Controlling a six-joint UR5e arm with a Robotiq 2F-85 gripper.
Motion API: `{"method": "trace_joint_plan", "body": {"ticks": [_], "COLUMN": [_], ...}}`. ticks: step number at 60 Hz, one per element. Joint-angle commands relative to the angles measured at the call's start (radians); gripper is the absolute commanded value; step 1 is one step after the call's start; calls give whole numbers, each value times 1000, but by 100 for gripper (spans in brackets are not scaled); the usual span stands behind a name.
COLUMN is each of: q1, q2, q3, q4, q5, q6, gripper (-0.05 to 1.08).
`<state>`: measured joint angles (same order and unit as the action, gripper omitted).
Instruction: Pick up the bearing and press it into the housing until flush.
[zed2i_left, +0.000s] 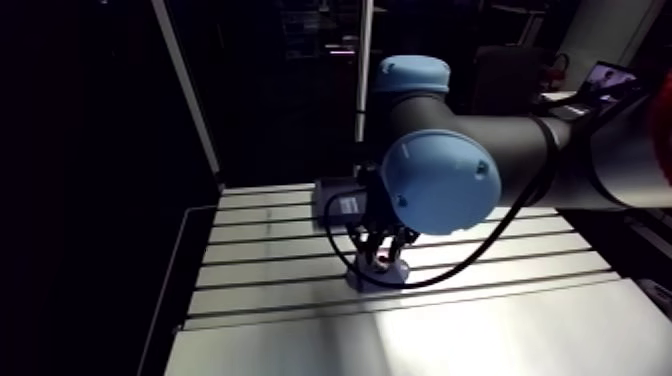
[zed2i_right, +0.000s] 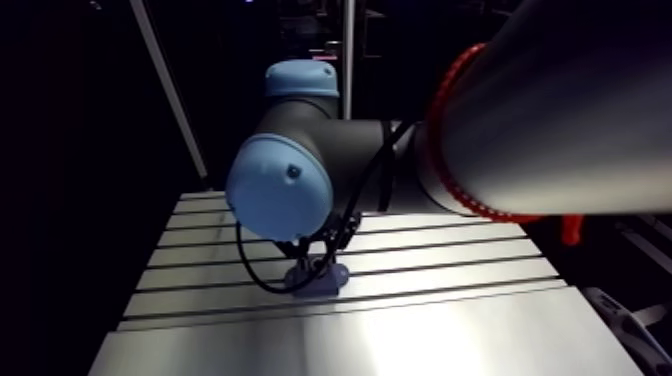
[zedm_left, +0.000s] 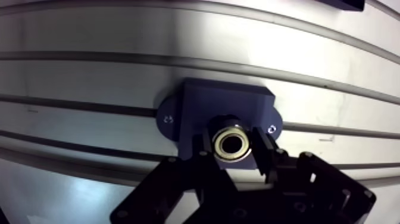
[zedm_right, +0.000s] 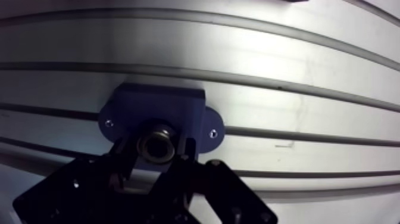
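Bearing: small metal ring, bright outer race, darker bore. In the wrist view it is gripped between the two fingers of the hand, directly over the centre of the housing. The hand is closed narrowly on the outer race, one finger on each side. Whether the ring has entered the housing's bore or only sits at its mouth cannot be told, because the fingers hide the joint.

Housing: dark blue block with a rounded flange on either side and one small screw hole in each flange. It lies flat on the slotted bench, set over one of the slots.

Handling (judged): the bearing is taken to be steel, so rigid, dense for its size, and smooth enough to slip. The grip is best kept across the diameter on the outer race, as now, so that the ring stays square to the housing. A tilted ring would be expected to jam in the bore. Pressing force is best carried through the outer race, not the inner ring. Flush seating may be blocked where the fingertips meet the housing's face, so a release and a press from above would probably be needed.

Markings: no brand, label or writing can be read on bearing, housing or bench.
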<state>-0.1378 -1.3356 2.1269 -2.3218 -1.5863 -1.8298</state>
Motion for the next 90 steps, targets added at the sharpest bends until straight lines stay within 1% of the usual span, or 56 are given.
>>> {"method": "trace_joint_plan", "body": {"ticks": [1,90], "q1": [0,3], "q2": [0,13], "q3": [2,-5], "q4": [-1,-2], "q5": [1,-1], "q6": [-1,-1], "gripper": [77,77]}}
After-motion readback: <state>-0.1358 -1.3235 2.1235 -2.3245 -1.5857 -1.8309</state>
